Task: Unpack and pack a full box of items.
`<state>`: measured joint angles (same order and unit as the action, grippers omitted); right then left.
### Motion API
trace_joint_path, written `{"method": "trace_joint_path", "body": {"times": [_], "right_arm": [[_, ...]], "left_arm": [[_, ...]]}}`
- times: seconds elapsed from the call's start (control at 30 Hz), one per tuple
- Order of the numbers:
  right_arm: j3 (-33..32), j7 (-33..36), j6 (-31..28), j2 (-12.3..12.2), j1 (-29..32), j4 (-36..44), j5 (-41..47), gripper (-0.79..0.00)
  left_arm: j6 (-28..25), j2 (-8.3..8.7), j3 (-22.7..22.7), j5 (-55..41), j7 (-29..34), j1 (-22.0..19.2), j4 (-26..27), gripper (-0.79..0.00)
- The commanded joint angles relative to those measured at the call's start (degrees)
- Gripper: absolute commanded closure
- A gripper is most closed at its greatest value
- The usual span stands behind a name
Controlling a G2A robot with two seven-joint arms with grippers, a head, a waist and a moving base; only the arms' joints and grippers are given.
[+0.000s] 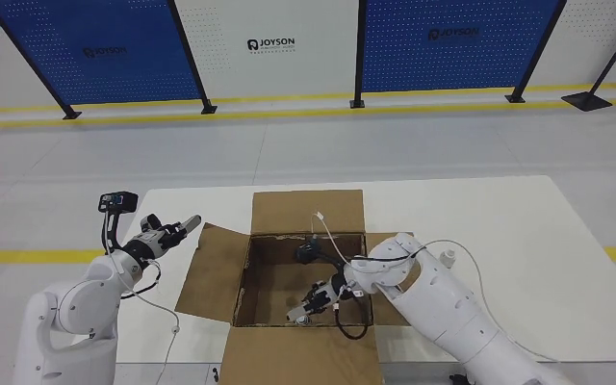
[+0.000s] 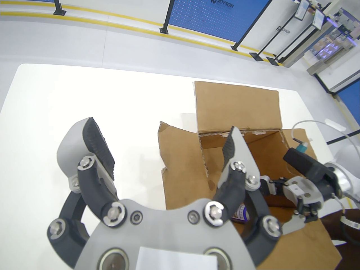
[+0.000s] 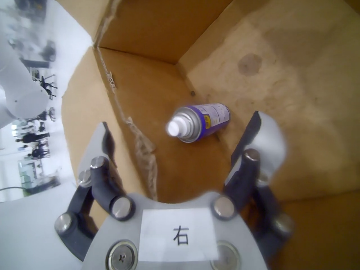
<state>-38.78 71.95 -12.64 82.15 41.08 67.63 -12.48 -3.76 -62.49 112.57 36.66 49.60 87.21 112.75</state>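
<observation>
An open cardboard box stands mid-table with its flaps spread out. On its floor, by the middle of the front wall, a purple spray can with a white nozzle stands upright. My right gripper hangs open just above the can, a finger on either side, without touching it. It is inside the box near the front wall. My left gripper is open and holds nothing, over the bare table left of the box. In the left wrist view the box and a bit of the can are in sight.
The white table has free room to the left and right of the box. A thin white cable loops over the box's far right corner to the right arm. Blue fence panels stand far behind on the floor.
</observation>
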Motion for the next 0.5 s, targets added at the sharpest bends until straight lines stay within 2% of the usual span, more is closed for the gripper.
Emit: {"method": "trace_joint_path", "body": {"times": [0.0,0.47], "right_arm": [[1.06,-0.11,0.55,0.41,-0.96,-0.83,-0.69,-0.785],[7.08,-0.66,2.08,3.14,-4.60,-5.98,-4.43,-0.785]], "left_arm": [[0.00,0.00,0.00,0.00,0.00,0.00,0.00,-0.785],[0.00,0.00,0.00,0.00,0.00,0.00,0.00,-0.785]]}}
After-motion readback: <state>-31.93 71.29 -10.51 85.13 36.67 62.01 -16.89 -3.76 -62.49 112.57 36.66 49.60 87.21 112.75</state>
